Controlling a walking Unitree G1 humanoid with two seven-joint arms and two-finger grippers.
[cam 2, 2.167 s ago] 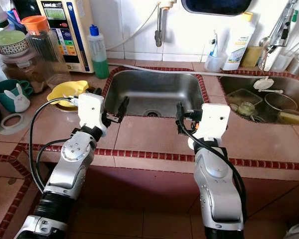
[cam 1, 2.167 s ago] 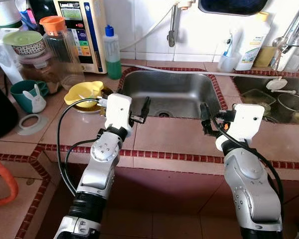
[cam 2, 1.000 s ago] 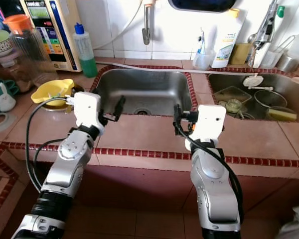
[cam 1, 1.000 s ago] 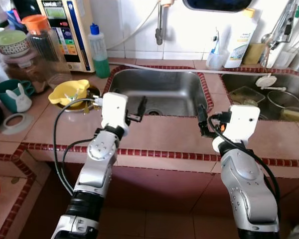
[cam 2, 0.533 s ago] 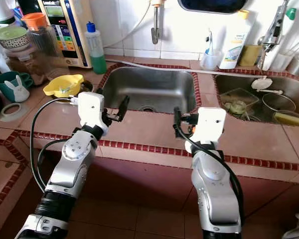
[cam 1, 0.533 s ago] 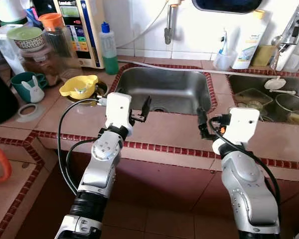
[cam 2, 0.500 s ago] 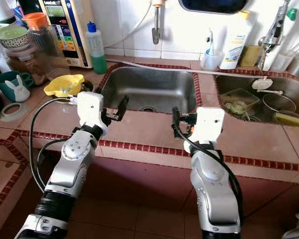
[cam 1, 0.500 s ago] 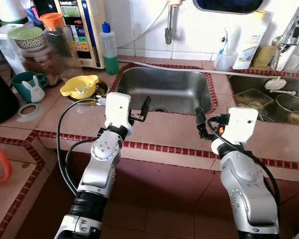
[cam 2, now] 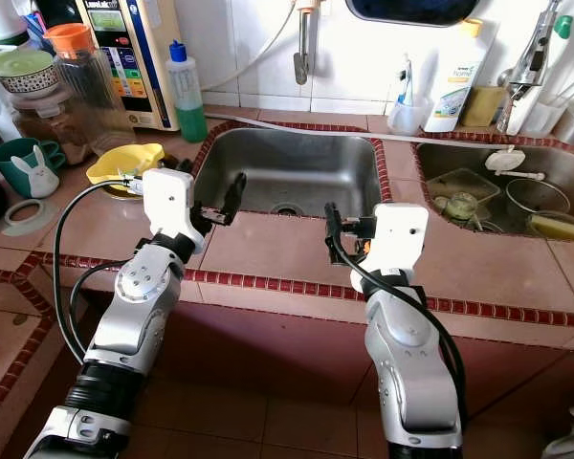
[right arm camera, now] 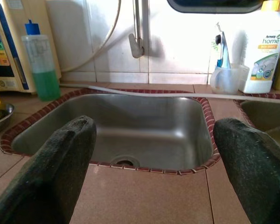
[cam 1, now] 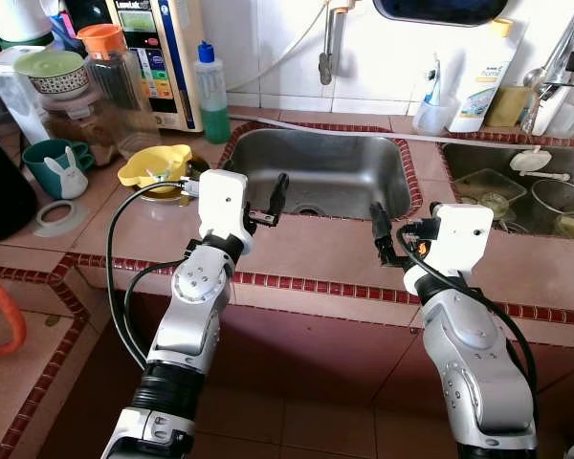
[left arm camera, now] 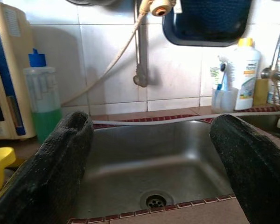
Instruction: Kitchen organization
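Left eye view: sink [cam 1: 316, 172] sits closer than a second ago, left gripper [cam 1: 279, 195] and right gripper [cam 1: 377, 229] both wide open, empty, at its near rim, nothing picked yet.

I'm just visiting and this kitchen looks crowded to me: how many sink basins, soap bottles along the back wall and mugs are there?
Sink basins: 2, the left basin and the right basin holding dishes.
Soap bottles: 2, the green-filled bottle and the white bottle.
Mugs: 1, the teal mug.
Total: 5.
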